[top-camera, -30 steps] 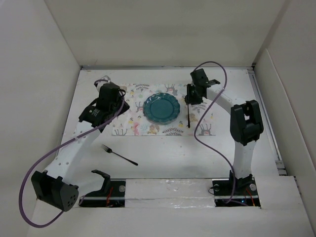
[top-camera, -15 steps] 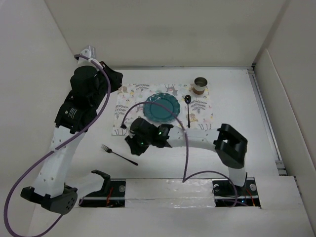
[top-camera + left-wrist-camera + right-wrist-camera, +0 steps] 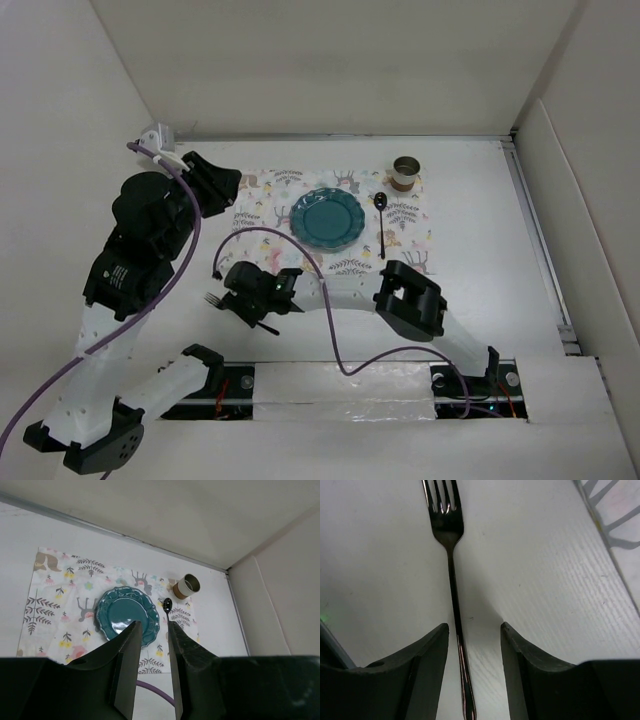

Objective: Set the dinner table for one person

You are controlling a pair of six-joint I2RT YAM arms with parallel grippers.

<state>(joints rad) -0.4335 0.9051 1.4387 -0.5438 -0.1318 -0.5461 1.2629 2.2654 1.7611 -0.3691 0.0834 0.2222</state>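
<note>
The white dinner table (image 3: 480, 270) carries a floral placemat (image 3: 270, 190) with a teal plate (image 3: 327, 218), a black spoon (image 3: 382, 228) to the plate's right and a small brown cup (image 3: 406, 172) at the far right corner. A dark fork (image 3: 212, 298) lies on the bare table in front of the mat's left end. My right gripper (image 3: 252, 303) is low over it, open, with the fork's handle (image 3: 453, 595) between the jaws (image 3: 474, 626), nearer the left jaw. My left gripper (image 3: 226, 186) is raised over the mat's left end, open and empty (image 3: 153, 625).
The right arm's purple cable (image 3: 300, 260) loops across the table in front of the plate. White walls enclose the table on three sides. The left wrist view shows the plate (image 3: 127, 615), the spoon (image 3: 168, 605) and the cup (image 3: 186, 586) from high up.
My right arm left the spoon on the mat and swept left and nearer, ending over the fork. My left arm lifted off the mat and drew back to the left.
</note>
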